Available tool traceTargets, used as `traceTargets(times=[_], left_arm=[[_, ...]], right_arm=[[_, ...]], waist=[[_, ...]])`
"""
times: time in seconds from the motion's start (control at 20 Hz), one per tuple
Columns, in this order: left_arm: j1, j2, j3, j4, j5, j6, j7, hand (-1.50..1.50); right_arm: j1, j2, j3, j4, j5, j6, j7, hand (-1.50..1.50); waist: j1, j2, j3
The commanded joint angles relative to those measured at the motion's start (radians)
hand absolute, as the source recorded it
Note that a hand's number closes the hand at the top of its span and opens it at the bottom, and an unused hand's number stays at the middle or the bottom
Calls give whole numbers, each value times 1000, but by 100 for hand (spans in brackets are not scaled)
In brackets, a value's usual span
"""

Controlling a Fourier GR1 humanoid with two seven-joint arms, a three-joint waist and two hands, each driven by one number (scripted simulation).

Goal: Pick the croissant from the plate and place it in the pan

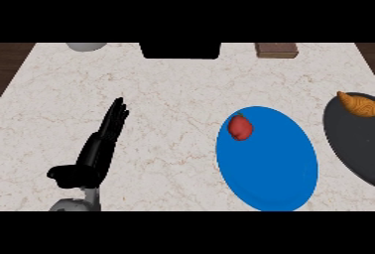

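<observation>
Clearly, at the view's left only the left hand (102, 141) shows, lying over the marbled tabletop (168, 99) with its fingers straight and pressed together, pointing away from the robot, holding nothing. The right hand is nowhere in view.

Along the far edge, from left, stand a pale round object (86, 46), a black box-like block (180, 50) and a small brown block (276, 50); what each is I cannot tell.

Right of centre lies the blue plate (282, 178), and on its upper left part sits a red item (240, 127) with a tiny green top, perhaps a fruit or pepper. No croissant rests on the plate.

At the right edge the dark pan (350, 144) is partly cut off, and the croissant (357, 104) lies at its upper part, inside the rim as far as I can tell.

Judging from that, the placing looks done. What remains is probably only a clean finish: keep the arms away from the pan so nothing nudges it, leave the red item on the plate alone, and let the left hand stay flat and well apart from both dishes.
</observation>
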Motion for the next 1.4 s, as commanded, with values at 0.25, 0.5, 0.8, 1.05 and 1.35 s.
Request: traceTargets(times=[0.25,0.5,0.8,1.05,1.35], left_arm=[[26,-5,5,0,-8,1,-13,0],[41,-7,2,6,-18,-7,-24,0],[8,-27,20,67,-46,1,-61,0],[-73,-50,42,79,-32,-1,-12,0],[91,-50,-8,-82,-43,-18,4,0]], right_arm=[[176,-66,-93,5,-182,429,-104,-150],[347,-93,-75,-30,-195,567,-249,-150],[453,-55,-53,-194,-256,580,-234,-150],[555,21,-36,-340,-291,538,-222,-150],[640,36,-30,-463,-307,535,-167,-150]], waist=[[-23,-8,-2],[-18,-6,-2],[-18,-6,-3],[-19,-6,-3],[-12,-6,-2]])
